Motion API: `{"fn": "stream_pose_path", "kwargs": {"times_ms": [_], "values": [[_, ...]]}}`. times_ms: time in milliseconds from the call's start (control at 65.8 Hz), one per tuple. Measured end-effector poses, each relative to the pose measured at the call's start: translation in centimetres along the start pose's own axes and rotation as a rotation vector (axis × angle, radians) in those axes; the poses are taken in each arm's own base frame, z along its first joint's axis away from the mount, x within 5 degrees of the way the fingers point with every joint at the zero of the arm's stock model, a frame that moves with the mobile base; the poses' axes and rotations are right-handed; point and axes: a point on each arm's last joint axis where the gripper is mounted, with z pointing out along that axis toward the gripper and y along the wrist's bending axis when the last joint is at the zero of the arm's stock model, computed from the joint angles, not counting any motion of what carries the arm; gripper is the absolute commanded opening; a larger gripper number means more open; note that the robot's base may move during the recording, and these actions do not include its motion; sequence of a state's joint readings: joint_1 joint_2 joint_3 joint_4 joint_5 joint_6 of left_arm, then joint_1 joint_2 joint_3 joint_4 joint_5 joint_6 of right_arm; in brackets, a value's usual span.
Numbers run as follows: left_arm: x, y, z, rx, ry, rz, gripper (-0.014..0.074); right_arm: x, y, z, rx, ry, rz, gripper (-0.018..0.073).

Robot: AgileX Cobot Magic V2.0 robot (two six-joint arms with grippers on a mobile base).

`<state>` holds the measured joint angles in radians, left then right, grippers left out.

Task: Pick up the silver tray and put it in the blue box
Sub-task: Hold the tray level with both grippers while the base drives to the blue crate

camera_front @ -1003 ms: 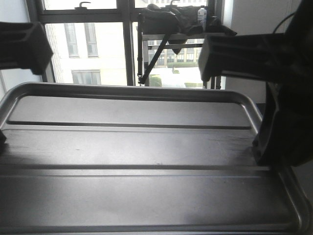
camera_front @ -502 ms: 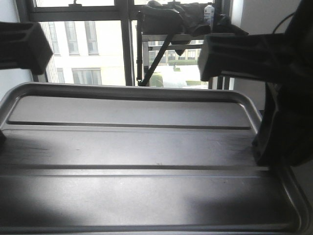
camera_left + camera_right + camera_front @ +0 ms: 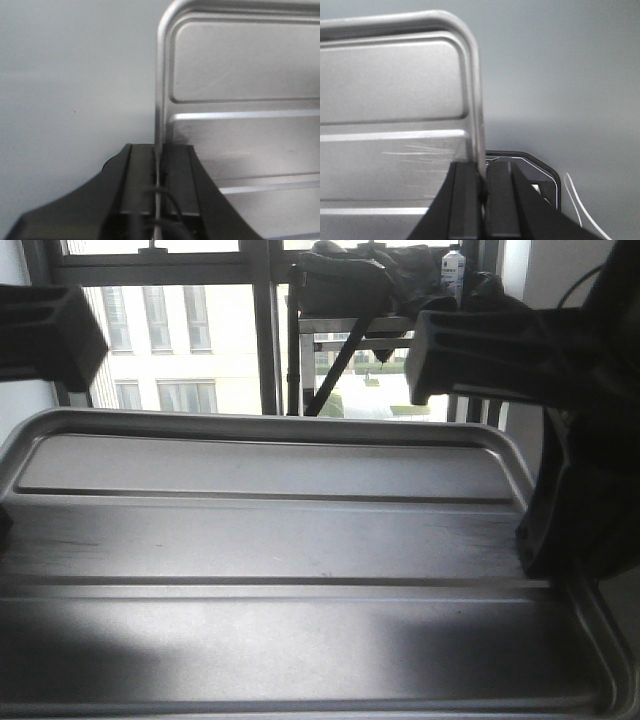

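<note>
Clamping silver tray [image 3: 280, 540] by opposite rims: left gripper [image 3: 159, 152], right gripper [image 3: 482, 172]; two ridges across bottom.

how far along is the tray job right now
Done: the grab. The left arm's fingers and the right arm's fingers are each shut on an opposite rim of the shallow rectangular silver metal tray. In hand: the tray is held between both arms, with the window beyond it. Left: the placing; no blue box shows in any view, so the tray is not in it yet.
</note>
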<state>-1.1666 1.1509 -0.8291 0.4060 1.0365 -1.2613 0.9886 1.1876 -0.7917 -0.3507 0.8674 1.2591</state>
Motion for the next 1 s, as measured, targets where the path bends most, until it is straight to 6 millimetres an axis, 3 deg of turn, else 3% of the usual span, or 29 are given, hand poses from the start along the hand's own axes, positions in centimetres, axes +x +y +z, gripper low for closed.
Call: {"fn": "stream_pose_path", "kwargs": {"times_ms": [1003], "values": [[0.0,0.0,0.0,0.0,0.0,0.0,-0.0015,0.0,0.0,0.0,0.0,0.0,0.0,0.006]]}}
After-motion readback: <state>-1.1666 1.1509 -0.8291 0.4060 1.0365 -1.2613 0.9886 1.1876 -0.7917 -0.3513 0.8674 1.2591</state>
